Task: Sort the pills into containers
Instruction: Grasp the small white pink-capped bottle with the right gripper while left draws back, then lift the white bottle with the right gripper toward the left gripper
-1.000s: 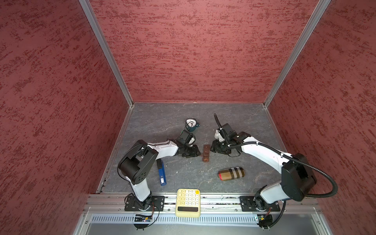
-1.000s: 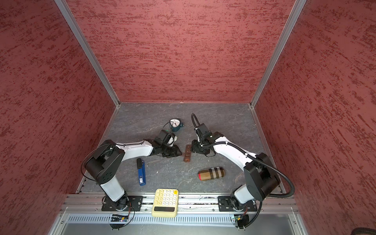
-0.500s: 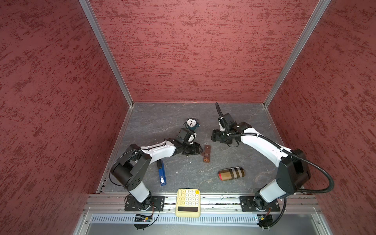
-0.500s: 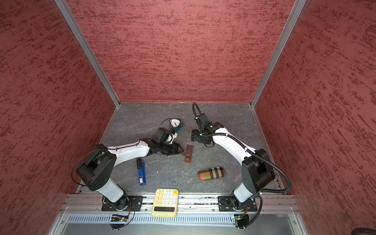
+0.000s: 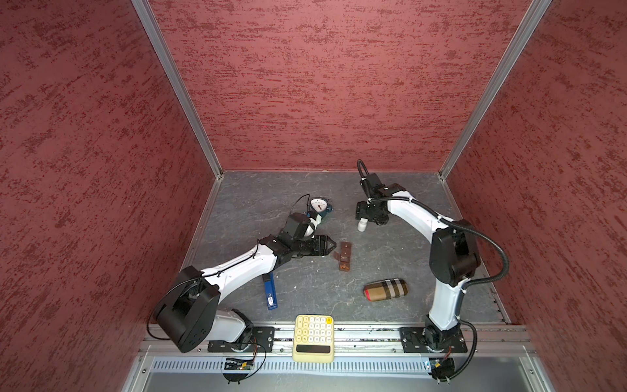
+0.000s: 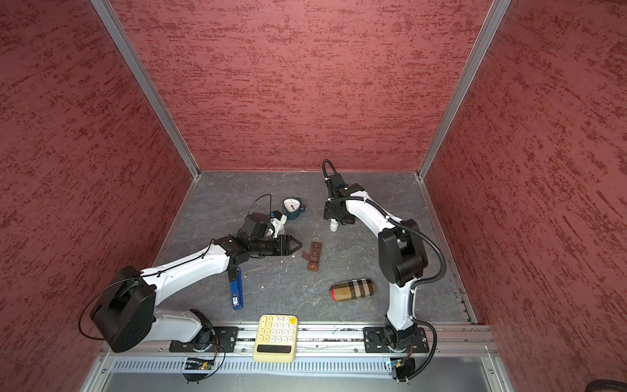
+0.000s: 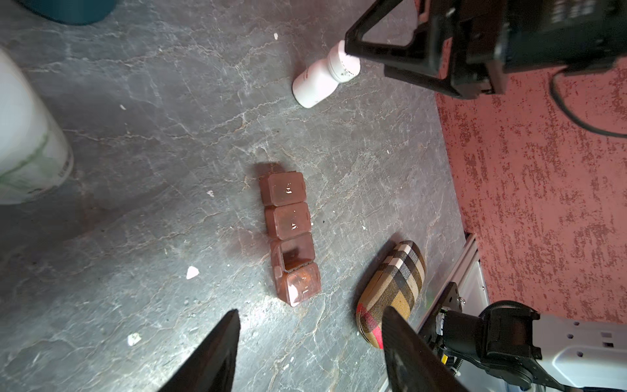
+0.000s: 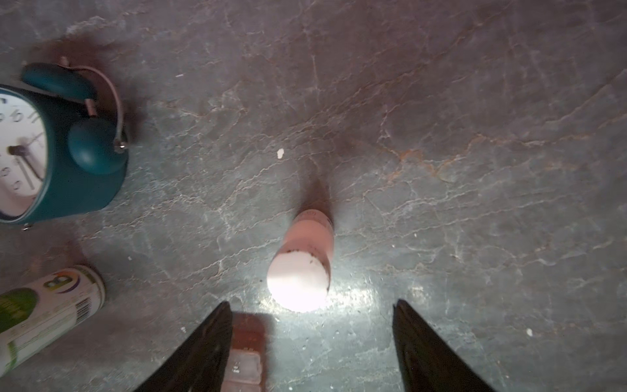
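The brown containers (image 5: 344,255) lie in the middle of the desk (image 5: 271,190), just right of the spread, empty left gripper (image 7: 309,313), while the right gripper (image 8: 312,304), also spread and empty, hangs farther back; they look light, hard and slippery, so their long sides seem best to pinch.

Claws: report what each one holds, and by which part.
Nothing is held: left claw open short of the pill box; right claw open over the white bottle.
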You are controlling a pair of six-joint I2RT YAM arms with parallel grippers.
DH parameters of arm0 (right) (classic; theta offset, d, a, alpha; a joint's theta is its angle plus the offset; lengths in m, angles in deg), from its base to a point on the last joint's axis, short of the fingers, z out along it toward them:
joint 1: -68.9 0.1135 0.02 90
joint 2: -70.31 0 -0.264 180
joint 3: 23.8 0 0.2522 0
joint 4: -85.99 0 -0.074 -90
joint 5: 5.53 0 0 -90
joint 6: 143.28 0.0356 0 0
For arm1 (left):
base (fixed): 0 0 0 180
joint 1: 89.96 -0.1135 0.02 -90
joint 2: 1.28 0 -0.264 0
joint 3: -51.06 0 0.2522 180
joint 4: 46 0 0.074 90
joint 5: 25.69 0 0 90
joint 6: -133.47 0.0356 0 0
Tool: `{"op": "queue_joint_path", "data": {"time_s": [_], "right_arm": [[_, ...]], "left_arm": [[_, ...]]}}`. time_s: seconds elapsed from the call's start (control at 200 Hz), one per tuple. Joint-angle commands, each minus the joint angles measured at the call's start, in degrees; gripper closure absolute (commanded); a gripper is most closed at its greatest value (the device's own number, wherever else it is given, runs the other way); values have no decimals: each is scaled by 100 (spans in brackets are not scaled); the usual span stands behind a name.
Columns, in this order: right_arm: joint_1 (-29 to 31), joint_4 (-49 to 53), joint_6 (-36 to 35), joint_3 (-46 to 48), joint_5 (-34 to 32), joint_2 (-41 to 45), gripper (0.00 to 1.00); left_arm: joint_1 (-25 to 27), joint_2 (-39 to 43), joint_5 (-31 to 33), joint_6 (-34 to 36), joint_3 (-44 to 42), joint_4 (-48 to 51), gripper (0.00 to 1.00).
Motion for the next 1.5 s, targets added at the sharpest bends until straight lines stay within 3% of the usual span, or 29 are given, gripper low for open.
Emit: {"op": "queue_joint_path", "data": {"time_s": [0.0,0.341,0.571,0.877,1.062,1.187,1.338,1.498], "right_arm": [[-34,191,-110,-369,-53,-168,29],[-30,313,-93,-527,-63,-420,52],[-36,387,-126,-597,-102,-552,53],[-41,388,-145,-611,-150,-558,67],[-36,506,-179,-622,-169,-237,70],[-35,608,-215,-500,57,302,70],[-36,540,-212,-69,882,1116,70],[-32,420,-294,468,1748,1848,70]], "left_arm": [[-64,190,119,66,-104,-41,32],[-123,287,126,61,-196,-30,32],[-122,270,118,66,-141,-39,32],[-124,305,156,92,-151,8,32],[-122,344,161,220,-148,-41,32],[-110,384,215,596,-123,-225,31],[103,375,497,1334,-103,-830,31],[635,321,764,2852,-740,-2918,34]]}}
